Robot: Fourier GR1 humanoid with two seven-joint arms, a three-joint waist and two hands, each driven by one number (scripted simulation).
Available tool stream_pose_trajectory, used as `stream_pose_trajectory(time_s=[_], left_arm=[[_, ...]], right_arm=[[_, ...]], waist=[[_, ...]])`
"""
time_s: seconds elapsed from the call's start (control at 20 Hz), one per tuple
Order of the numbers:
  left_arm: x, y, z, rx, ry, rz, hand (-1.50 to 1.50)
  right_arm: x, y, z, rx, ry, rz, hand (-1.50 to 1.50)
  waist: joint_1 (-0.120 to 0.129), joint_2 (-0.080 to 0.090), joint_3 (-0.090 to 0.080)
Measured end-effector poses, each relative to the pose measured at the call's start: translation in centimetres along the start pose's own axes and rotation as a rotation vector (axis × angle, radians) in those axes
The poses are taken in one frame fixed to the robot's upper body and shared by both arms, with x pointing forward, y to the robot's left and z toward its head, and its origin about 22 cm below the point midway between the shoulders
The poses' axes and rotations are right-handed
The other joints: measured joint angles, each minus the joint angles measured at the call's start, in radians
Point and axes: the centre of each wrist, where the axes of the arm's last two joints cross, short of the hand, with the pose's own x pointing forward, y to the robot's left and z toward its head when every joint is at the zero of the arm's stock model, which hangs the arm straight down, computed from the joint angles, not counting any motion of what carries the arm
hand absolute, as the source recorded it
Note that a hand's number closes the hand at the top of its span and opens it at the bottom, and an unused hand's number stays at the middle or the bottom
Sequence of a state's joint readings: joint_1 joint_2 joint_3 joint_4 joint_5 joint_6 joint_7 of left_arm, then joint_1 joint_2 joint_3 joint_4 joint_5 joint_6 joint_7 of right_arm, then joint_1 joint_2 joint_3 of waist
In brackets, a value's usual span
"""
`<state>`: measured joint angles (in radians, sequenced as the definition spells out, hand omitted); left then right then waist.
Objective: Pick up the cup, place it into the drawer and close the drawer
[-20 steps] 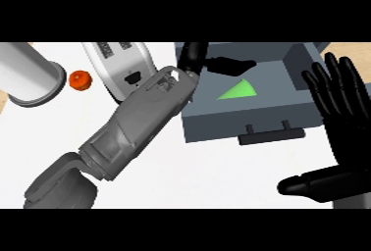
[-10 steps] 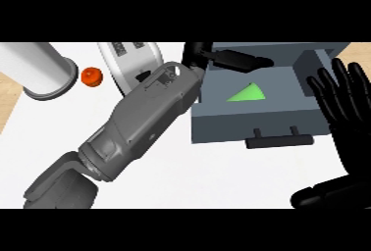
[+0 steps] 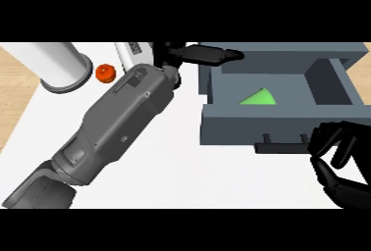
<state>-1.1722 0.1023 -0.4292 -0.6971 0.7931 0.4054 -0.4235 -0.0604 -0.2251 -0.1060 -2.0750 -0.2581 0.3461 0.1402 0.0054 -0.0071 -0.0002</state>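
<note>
An open grey drawer (image 3: 275, 128) takes up the upper right of the head view. A green wedge-shaped thing, apparently the cup (image 3: 258, 97), lies inside it. My left forearm runs from the lower left up to the drawer's back left corner. My left hand (image 3: 205, 53) stretches its fingers out over that corner and holds nothing. My right hand (image 3: 334, 158) sits at the lower right with its fingers curled. It is just right of the drawer's front handle (image 3: 279, 146) and I see nothing in it.
A white cylinder (image 3: 59, 66) stands at the top left, with a small orange object (image 3: 106, 72) beside it. A white appliance (image 3: 136, 52) is partly hidden behind my left wrist. The white counter (image 3: 188, 176) ends at a wooden strip on the left.
My right hand has sunk toward the lower right and curled its fingers, which were spread upright before. My left hand has drawn back leftward to the drawer's back left corner. The drawer looks larger and nearer.
</note>
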Motion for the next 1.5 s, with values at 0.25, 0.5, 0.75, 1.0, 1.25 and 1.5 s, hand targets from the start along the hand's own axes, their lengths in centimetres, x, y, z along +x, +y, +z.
stream_pose_trajectory(time_s=[0.25, 0.5, 0.75, 1.0, 1.25, 1.5], left_arm=[[-0.2, 3.8, 2.3, 0.061, 0.021, 0.022, -1.50], [0.5, 9.1, 5.5, 0.102, 0.027, 0.026, -1.50], [1.2, 12.5, 9.7, 0.132, 0.042, 0.038, -1.50], [1.7, 15.4, 12.7, 0.138, 0.055, 0.052, -1.50], [1.9, 18.1, 15.6, 0.140, 0.059, 0.053, -1.50], [1.9, 20.9, 18.6, 0.152, 0.051, 0.047, -1.50]], right_arm=[[0.2, 0.4, 0.3, 0.049, 0.050, 0.109, 1.50], [-0.3, 0.3, 0.5, 0.069, 0.113, 0.190, 1.50], [-1.9, 0.9, 0.1, 0.082, 0.166, 0.260, 1.50], [-2.8, 1.0, -0.5, 0.176, 0.166, 0.455, 1.50], [-5.6, 2.5, -1.0, 0.254, 0.197, 0.644, 1.50], [-9.0, 3.0, -2.2, 0.290, 0.222, 0.731, -1.50]], waist=[[0.018, -0.003, 0.000], [0.025, -0.003, 0.000], [0.022, 0.001, 0.000], [0.025, 0.003, 0.000], [0.026, 0.006, 0.000], [0.016, 0.008, 0.000]])
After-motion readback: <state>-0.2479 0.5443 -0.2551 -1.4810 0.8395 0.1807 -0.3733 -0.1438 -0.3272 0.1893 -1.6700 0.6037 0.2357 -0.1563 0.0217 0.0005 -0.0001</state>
